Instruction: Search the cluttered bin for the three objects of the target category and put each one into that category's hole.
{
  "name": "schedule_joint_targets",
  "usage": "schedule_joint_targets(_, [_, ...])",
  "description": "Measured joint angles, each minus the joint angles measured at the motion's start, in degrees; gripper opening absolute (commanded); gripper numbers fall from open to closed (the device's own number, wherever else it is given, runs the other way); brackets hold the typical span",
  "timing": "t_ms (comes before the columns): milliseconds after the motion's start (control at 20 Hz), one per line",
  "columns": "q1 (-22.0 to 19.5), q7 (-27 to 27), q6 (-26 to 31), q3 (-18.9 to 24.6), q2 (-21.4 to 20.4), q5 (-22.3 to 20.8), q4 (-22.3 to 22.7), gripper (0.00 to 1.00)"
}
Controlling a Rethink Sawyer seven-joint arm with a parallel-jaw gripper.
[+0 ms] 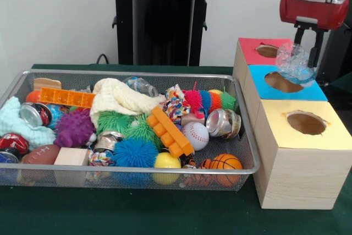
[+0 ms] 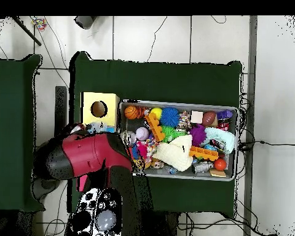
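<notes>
Gripping a crumpled clear plastic bottle [image 1: 294,61], the gripper [image 1: 306,53] hangs over the blue-topped box [image 1: 258,89], at the far edge of its hole [image 1: 283,82]. By my judgement the step in hand is the drop. To do it well, bring the bottle squarely over the hole's middle and lower it before opening, since the crushed shape could catch the rim. The wire bin [image 1: 247,136] beside the boxes holds more clutter to search.
</notes>
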Motion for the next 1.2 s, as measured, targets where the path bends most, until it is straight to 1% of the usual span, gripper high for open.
schedule_joint_targets(350, [-0.6, 0.0, 0.0, 0.1, -1.1, 0.0, 2.0, 0.00])
schedule_joint_targets(400, [-1.4, 0.0, 0.0, 0.1, -1.8, 0.0, 3.7, 0.00])
schedule_joint_targets(600, [-2.8, 0.0, -0.1, 0.2, -2.5, -0.1, 5.7, 0.00])
schedule_joint_targets(700, [-4.6, 0.0, -0.3, 0.2, -3.2, -0.2, 7.8, 0.00])
schedule_joint_targets(850, [-5.5, 0.0, -0.3, 0.0, -3.3, -0.4, 8.8, 0.00])
schedule_joint_targets(1000, [-5.7, 0.0, -0.3, -0.5, -3.2, -1.3, 10.0, 0.00])
schedule_joint_targets(1200, [-5.3, 0.0, -0.4, -1.4, -3.2, -2.1, 10.3, 0.00])
